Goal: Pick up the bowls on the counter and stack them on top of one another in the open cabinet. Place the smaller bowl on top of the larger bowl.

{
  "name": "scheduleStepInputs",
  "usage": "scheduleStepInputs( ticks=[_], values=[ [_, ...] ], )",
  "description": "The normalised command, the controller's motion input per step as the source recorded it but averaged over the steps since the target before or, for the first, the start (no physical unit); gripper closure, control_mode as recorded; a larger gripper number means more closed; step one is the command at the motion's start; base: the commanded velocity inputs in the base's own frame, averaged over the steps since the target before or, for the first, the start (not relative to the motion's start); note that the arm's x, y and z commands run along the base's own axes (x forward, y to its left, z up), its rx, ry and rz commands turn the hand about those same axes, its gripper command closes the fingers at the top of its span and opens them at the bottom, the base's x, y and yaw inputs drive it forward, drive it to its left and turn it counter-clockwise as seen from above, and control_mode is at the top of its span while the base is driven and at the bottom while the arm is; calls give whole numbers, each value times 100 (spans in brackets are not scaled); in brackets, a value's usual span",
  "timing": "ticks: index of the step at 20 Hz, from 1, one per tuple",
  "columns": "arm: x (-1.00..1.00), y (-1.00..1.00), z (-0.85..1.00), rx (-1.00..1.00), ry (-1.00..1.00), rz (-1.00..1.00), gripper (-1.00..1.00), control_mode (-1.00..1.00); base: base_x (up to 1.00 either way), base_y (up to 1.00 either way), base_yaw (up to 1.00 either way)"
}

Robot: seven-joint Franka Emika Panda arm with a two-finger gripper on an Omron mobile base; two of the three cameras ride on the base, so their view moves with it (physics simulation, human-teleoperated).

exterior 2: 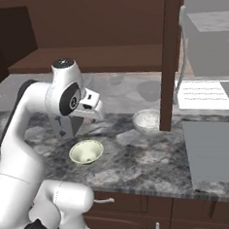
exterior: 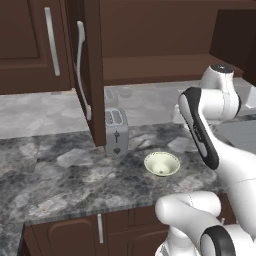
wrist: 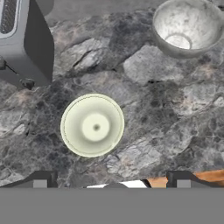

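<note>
Toaster [wrist: 22, 41] stands far left on the tabletop [wrist: 144, 109], the smaller bowl [wrist: 92, 125] right of it, the larger bowl [wrist: 187, 27] far right. Neither is picked yet. The claw [wrist: 111, 181], fingers apart and empty, likely must descend first. The right base view alone shows the cabinet [exterior 2: 102, 56] shelf beside the mottled bowl.
</note>
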Motion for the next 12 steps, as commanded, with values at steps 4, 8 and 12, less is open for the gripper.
scheduleStepInputs(
  ticks=[4, 8, 12],
  values=[
    [0, -17, -37, 2, 3, -14, -100, -100, 0, 0, 0],
    [0, -11, -37, 0, 2, -14, -100, -100, 0, 0, 0],
    [0, -1, -36, 0, 3, -14, -100, -100, 0, 0, 0]
  ],
)
